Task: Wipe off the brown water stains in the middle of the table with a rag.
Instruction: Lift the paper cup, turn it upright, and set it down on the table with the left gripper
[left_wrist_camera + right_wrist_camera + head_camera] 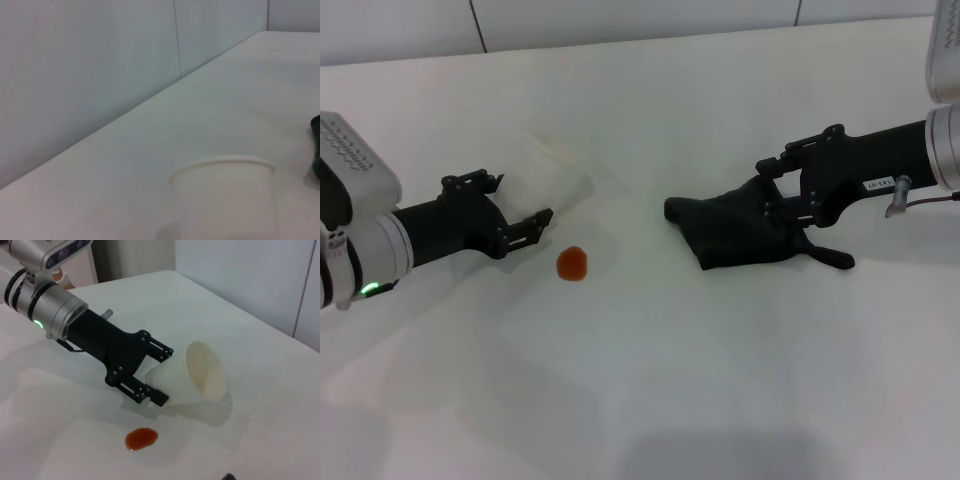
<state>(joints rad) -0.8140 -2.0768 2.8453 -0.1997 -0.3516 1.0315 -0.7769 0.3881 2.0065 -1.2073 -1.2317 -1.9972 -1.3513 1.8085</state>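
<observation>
The brown water stain (pixel 572 263) is a small orange-brown blot on the white table (pixel 650 390); the right wrist view shows the stain (pixel 141 438) too. The black rag (pixel 740 238) lies right of it, bunched up, its thin tail pointing right. My right gripper (pixel 772 190) is above the rag's upper part, open. My left gripper (pixel 520 198) sits just left of and behind the stain, holding a white paper cup (pixel 560 170). In the right wrist view the left gripper (pixel 162 375) holds the cup (pixel 202 372) tilted, mouth facing away from the arm.
The cup's rim (pixel 222 162) fills the lower part of the left wrist view. A pale wall (pixel 75 75) runs along the table's far edge. A dark edge of the rag (pixel 316 145) shows at that view's side.
</observation>
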